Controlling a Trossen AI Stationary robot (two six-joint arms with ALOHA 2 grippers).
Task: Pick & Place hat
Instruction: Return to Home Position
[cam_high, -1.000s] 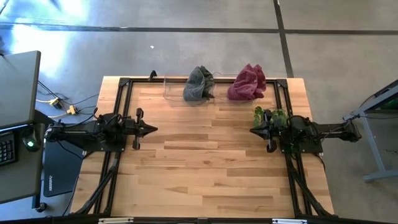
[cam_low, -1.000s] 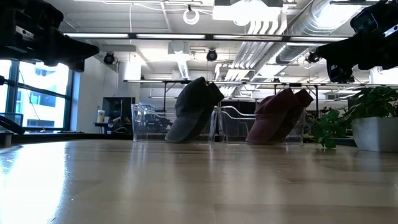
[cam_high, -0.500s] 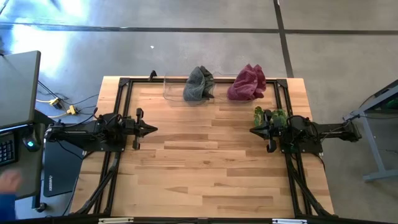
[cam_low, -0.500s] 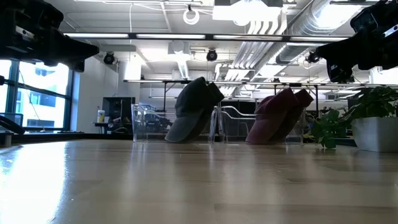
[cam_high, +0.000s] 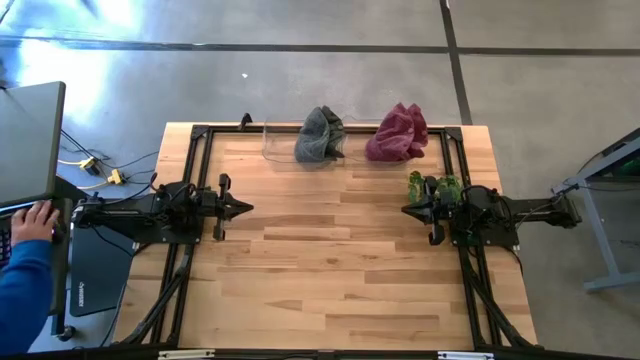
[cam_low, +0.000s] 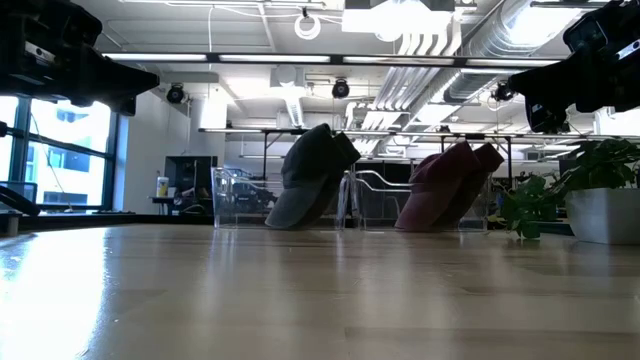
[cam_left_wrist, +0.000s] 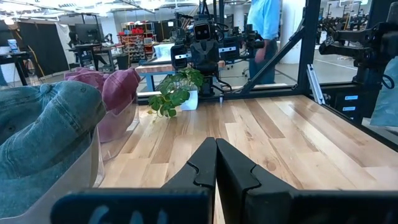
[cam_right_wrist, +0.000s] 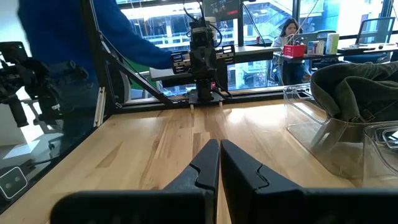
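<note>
A grey cap and a maroon cap sit on clear plastic stands at the table's far edge; they also show in the low view, grey and maroon. My left gripper is shut and empty at the table's left side, above the wood. My right gripper is shut and empty at the right side. In the left wrist view the grey cap is nearest and the maroon cap is behind it. The right wrist view shows the grey cap.
A small potted plant stands by my right gripper, near the table's right edge. The clear stands line the far edge. A person's hand and blue sleeve are at a desk left of the table. Bare wood lies between the arms.
Both arms have kept still. A person's hand and blue sleeve have come into the high view at the desk left of the table.
</note>
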